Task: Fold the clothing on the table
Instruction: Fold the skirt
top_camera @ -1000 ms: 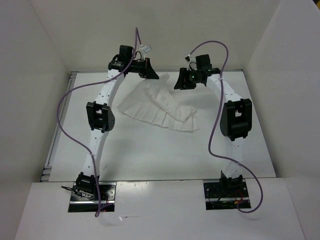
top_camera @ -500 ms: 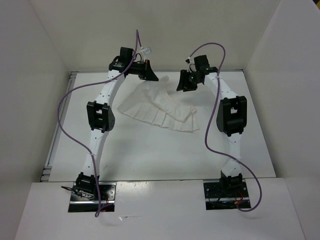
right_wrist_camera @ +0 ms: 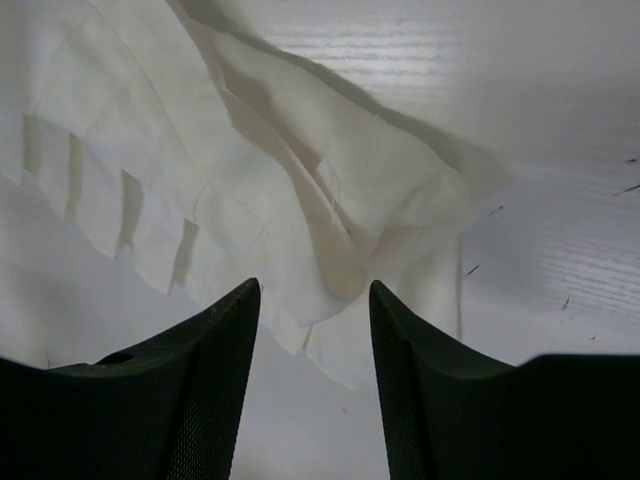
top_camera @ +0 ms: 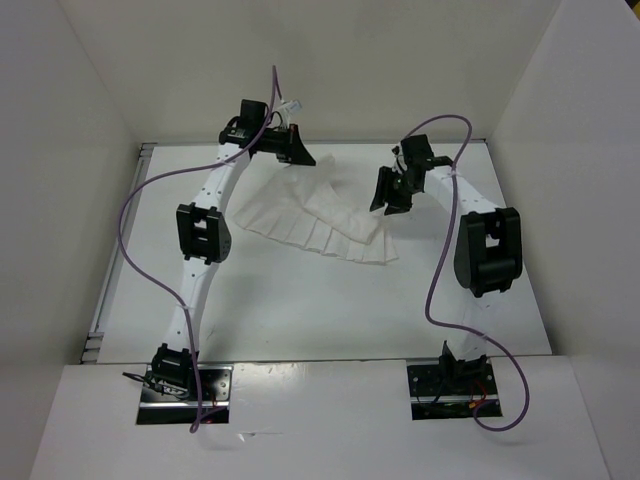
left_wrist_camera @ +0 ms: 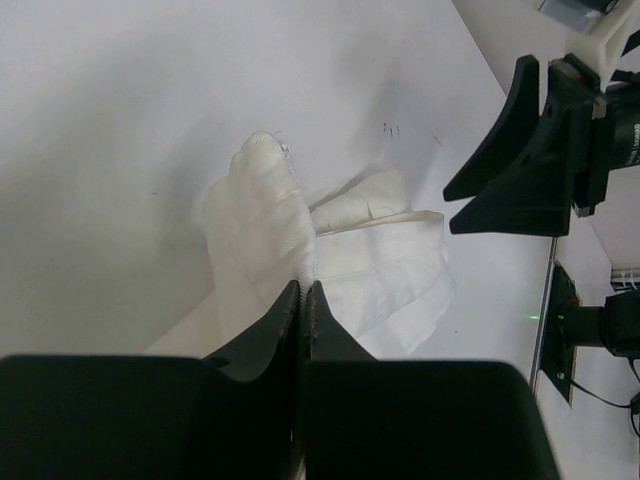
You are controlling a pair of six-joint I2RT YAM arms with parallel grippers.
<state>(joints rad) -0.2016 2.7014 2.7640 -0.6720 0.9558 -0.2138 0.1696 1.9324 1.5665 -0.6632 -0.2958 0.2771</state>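
The clothing (top_camera: 312, 218) is a wrinkled white garment with a pleated near edge, lying at the far middle of the table (top_camera: 300, 305). My left gripper (top_camera: 300, 155) is shut on its far top edge, which rises to the fingertips. In the left wrist view the jaws (left_wrist_camera: 305, 290) pinch a bunched ridge of the clothing (left_wrist_camera: 265, 215). My right gripper (top_camera: 392, 197) hangs open over the garment's right end. In the right wrist view its fingers (right_wrist_camera: 314, 290) straddle a raised fold of the clothing (right_wrist_camera: 330, 200) without touching it.
White walls (top_camera: 70, 150) close in the table on the left, back and right. Purple cables (top_camera: 130, 210) loop beside both arms. A metal strip (top_camera: 95, 330) runs along the left edge. The right gripper (left_wrist_camera: 450, 212) shows in the left wrist view, close by.
The right gripper has swung from the far middle to the right and nearer, turning down over the garment's right end. The left gripper has kept its hold and place.
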